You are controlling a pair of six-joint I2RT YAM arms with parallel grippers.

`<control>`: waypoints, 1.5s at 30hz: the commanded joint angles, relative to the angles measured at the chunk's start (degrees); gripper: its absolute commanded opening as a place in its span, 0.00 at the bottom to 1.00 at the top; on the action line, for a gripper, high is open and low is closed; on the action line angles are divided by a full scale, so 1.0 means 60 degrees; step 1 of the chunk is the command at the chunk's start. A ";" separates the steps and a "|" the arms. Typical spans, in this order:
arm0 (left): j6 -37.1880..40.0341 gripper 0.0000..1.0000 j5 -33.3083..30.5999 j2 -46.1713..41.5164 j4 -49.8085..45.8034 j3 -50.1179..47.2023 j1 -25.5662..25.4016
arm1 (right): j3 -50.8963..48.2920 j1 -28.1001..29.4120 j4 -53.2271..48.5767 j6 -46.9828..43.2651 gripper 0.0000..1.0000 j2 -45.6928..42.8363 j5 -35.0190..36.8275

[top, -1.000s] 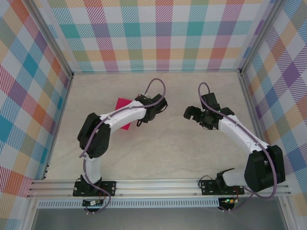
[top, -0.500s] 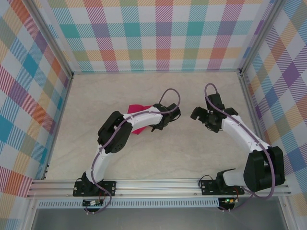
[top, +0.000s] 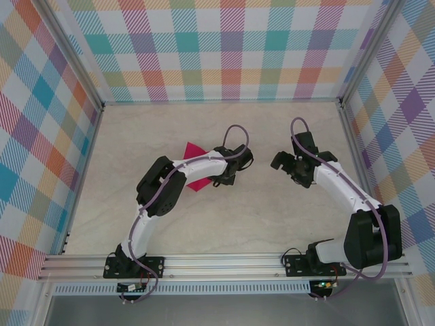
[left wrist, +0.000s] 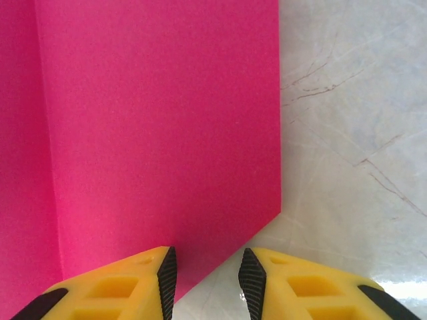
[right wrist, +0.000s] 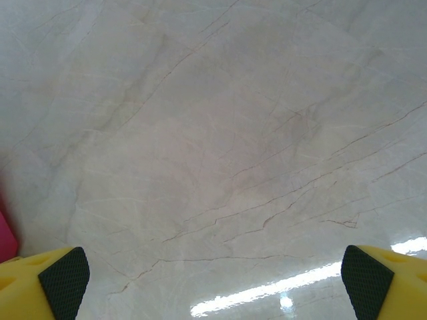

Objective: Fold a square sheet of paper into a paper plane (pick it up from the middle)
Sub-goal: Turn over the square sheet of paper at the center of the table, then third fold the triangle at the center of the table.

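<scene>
As it lies flat left of centre, the square sheet of paper [top: 198, 182] looks light, floppy; pinch its middle. Left gripper [left wrist: 207, 280] slightly parted at its edge; right gripper [right wrist: 215, 273] wide open.

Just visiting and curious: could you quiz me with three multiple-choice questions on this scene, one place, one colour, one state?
1. Where does the paper lie? A) partly under the left arm B) against the back wall C) at the right wall
2. Its colour? A) blue B) pink C) white
3. The right claw is: A) shut B) gripping paper C) wide open
Answers: 1 A, it pokes out from beneath that arm; 2 B, plainly pink; 3 C, its fingers stand far apart over the table.
</scene>
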 commanded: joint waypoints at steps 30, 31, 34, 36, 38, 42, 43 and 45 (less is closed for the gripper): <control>-0.2353 0.81 0.2685 -0.7149 0.2418 -0.5740 0.3551 | 0.2424 0.2538 0.2136 -0.0464 0.92 0.2891 -0.4139; -0.2363 0.84 0.2492 -0.7341 0.2318 -0.5964 0.3760 | 0.2730 0.2823 0.2220 -0.0363 0.92 0.3260 -0.4131; -0.2435 0.90 0.2299 -0.7817 0.2169 -0.6528 0.4243 | 0.3599 0.3515 0.2448 -0.0114 0.91 0.4305 -0.4139; -0.2504 0.94 0.2316 -0.8077 0.2194 -0.6840 0.4469 | 0.4205 0.3784 0.2453 -0.0040 0.90 0.4991 -0.4285; -0.2585 1.00 0.2363 -0.8227 0.2181 -0.7065 0.4632 | 0.4808 0.4005 0.2400 0.0005 0.89 0.5654 -0.4512; -0.2735 1.00 0.2402 -0.8338 0.2035 -0.7216 0.4768 | 0.5855 0.4334 0.2053 -0.0095 0.87 0.6676 -0.4799; -0.2764 1.00 0.2419 -0.8360 0.2048 -0.7243 0.4775 | 0.6046 0.4377 0.1981 -0.0112 0.87 0.6870 -0.4828; -0.2790 1.00 0.2461 -0.8372 0.2044 -0.7270 0.4790 | 0.6249 0.4433 0.1849 -0.0121 0.87 0.7200 -0.4791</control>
